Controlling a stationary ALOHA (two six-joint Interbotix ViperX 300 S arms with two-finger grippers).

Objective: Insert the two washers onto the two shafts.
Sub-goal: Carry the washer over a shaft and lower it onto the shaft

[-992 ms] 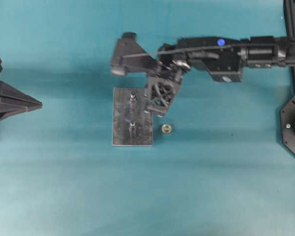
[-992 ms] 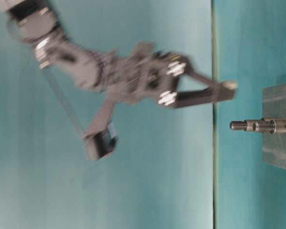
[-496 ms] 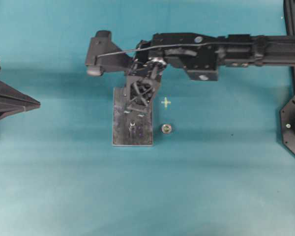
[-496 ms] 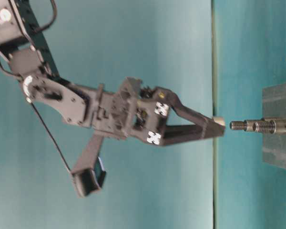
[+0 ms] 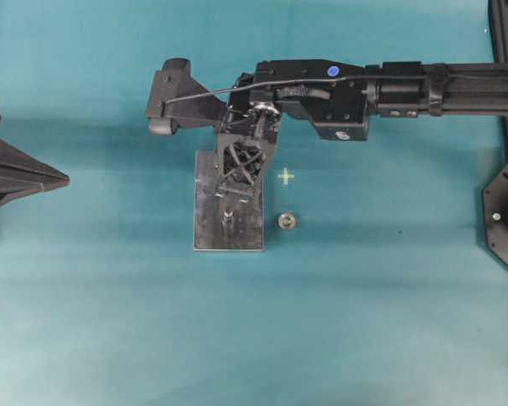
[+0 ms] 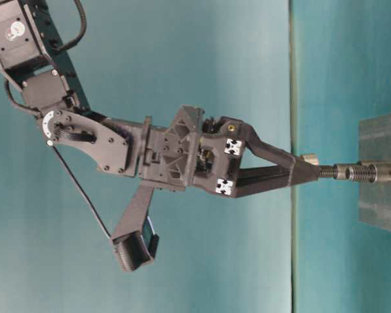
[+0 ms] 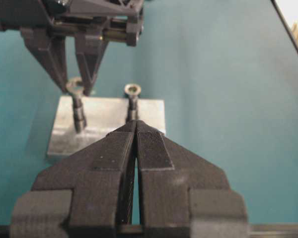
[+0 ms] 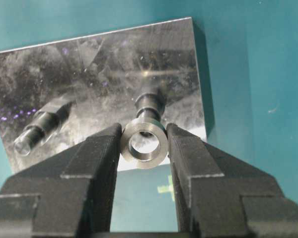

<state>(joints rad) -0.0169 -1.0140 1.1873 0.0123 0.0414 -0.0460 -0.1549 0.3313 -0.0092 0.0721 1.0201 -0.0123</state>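
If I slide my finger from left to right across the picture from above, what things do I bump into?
left gripper → metal plate → small ring on the table → black base at the edge. The right gripper holding the washer hangs over the plate, so I left it out.

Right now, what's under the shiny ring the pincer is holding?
Under the ring, held in the right pincer, stands one metal post on the steel plate. The ring covers the post's tip, but it is not threaded on yet.
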